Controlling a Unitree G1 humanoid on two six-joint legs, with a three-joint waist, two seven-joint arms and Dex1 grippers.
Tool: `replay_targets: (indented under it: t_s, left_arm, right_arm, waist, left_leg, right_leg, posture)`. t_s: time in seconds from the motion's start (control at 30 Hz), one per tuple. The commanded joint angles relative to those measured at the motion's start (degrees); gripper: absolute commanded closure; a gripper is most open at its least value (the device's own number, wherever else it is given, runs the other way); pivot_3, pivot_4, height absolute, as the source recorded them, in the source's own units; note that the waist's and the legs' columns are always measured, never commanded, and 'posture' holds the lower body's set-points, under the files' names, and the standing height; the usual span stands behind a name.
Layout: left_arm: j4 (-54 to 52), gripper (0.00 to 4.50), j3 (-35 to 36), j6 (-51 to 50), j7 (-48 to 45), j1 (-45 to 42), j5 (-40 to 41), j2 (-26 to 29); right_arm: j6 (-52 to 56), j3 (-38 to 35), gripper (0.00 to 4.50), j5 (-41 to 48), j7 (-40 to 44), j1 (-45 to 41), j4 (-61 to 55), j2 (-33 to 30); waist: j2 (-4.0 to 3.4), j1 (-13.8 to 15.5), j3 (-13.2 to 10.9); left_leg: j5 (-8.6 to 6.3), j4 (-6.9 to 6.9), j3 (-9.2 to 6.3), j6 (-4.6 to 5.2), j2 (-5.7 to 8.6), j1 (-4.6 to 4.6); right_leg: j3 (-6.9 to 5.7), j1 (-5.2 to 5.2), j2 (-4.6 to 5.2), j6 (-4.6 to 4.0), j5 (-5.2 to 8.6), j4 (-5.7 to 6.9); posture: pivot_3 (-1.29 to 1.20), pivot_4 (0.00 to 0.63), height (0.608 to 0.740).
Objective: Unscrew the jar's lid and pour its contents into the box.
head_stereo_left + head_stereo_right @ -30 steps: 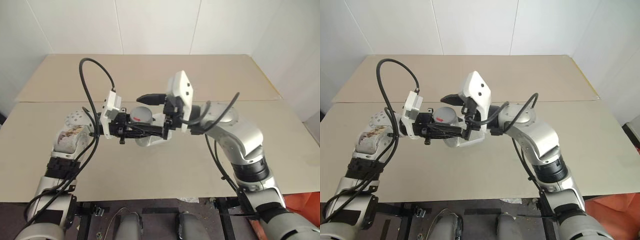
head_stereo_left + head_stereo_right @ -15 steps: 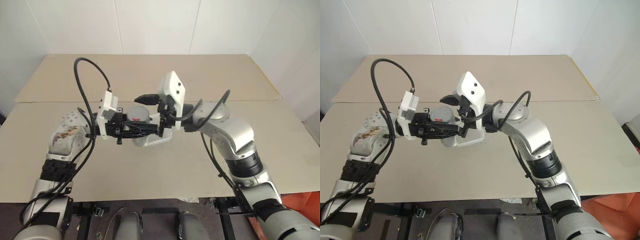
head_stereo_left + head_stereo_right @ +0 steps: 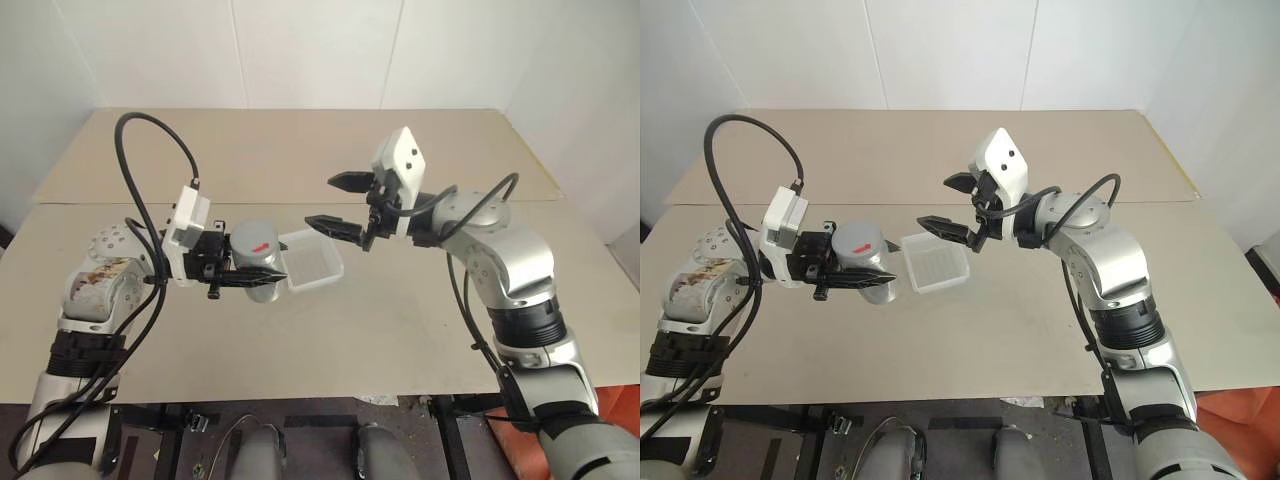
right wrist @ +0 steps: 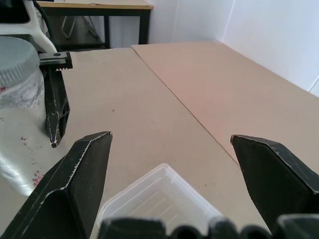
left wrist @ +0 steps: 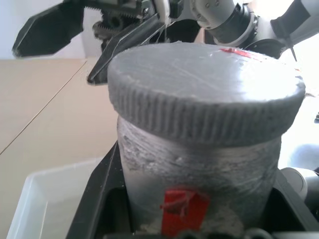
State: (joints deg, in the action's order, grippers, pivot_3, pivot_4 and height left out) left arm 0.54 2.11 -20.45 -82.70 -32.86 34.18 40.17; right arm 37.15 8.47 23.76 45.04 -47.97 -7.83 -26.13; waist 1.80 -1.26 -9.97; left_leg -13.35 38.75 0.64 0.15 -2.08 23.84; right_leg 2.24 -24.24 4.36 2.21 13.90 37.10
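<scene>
My left gripper [image 3: 268, 272] is shut on the jar [image 3: 254, 272], a silvery cylinder with a red stripe [image 5: 182, 205], and holds it upright just left of the box [image 3: 312, 264]. The grey ribbed lid [image 5: 204, 89], with a small red mark [image 3: 262, 246], sits on the jar. The contents are hidden inside. The box is a shallow translucent white tray lying on the table. My right gripper [image 3: 322, 200] hangs open and empty above and to the right of the box, pointing towards the jar and apart from it. Its fingers [image 4: 75, 184] frame the box [image 4: 159, 199].
The tan table [image 3: 400, 320] carries the box, with a seam [image 3: 520, 201] running across it behind the arms. A second tan board [image 3: 300, 140] lies beyond, up to the white wall. Black cables loop over both wrists.
My right gripper, which was at the lid, has pulled back to the right, still open and empty. The left gripper has shifted the jar slightly left, uncovering the box.
</scene>
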Motion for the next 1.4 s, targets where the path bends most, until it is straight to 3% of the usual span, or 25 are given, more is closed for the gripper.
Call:
replay_targets:
  t_s: [0.03, 0.27, 0.57, 0.97, 1.4]
  left_arm:
    - [-1.1, 2.57, 1.4, 0.0, 0.7, -0.3, 0.9, 0.2]
    - [2.7, 2.57, -0.5, 2.6, 3.3, -2.8, -1.6, -4.0]
    - [5.8, 2.57, -2.2, 4.2, 3.0, -5.7, -3.6, -6.8]
    - [6.1, 2.57, -2.4, 4.3, 2.4, -6.1, -4.3, -6.5]
    - [6.1, 2.57, -2.2, 4.5, 2.7, -6.1, -4.8, -6.6]
  right_arm:
    - [-1.1, -1.7, 0.02, 0.5, 1.1, 0.3, -3.0, -1.1]
    - [1.2, -2.6, 0.02, 5.5, 4.3, 2.1, -11.0, -2.7]
    - [2.0, 0.9, 0.02, 4.0, -1.0, -0.6, -11.7, 3.6]
    - [1.4, 2.6, 0.02, 3.3, 0.0, -1.8, -11.7, 6.2]
    - [3.3, 6.9, 0.02, -1.0, -5.4, -3.3, -10.2, 10.6]
  waist:
    - [0.00, 0.0, 0.0]
    - [0.00, 0.4, 0.0]
    - [0.00, 0.1, 0.0]
    - [0.00, 0.4, 0.0]
    - [0.00, 0.2, 0.0]
  left_leg:
    - [0.00, 0.00, 0.00, 0.00, 0.00, 0.00]
    - [0.00, 0.02, -0.02, 0.00, 0.01, 0.01]
    - [0.00, 0.02, -0.02, 0.00, 0.01, 0.01]
    - [0.00, 0.04, -0.03, 0.00, 0.02, 0.01]
    - [0.00, 0.03, -0.04, 0.00, 0.02, 0.01]
  right_leg:
    - [0.00, 0.00, 0.00, 0.00, 0.00, 0.00]
    - [-0.02, 0.02, 0.01, 0.00, 0.00, -0.01]
    - [-0.01, -0.01, 0.00, 0.00, 0.00, 0.01]
    - [-0.03, 0.03, 0.02, 0.00, 0.00, 0.01]
    - [-0.02, 0.01, 0.02, 0.00, 0.00, 0.02]
  posture:
    - [0.00, 0.150, 0.740]
    - [0.00, 0.150, 0.740]
    - [0.00, 0.150, 0.740]
    - [0.00, 0.150, 0.740]
    - [0.00, 0.150, 0.740]
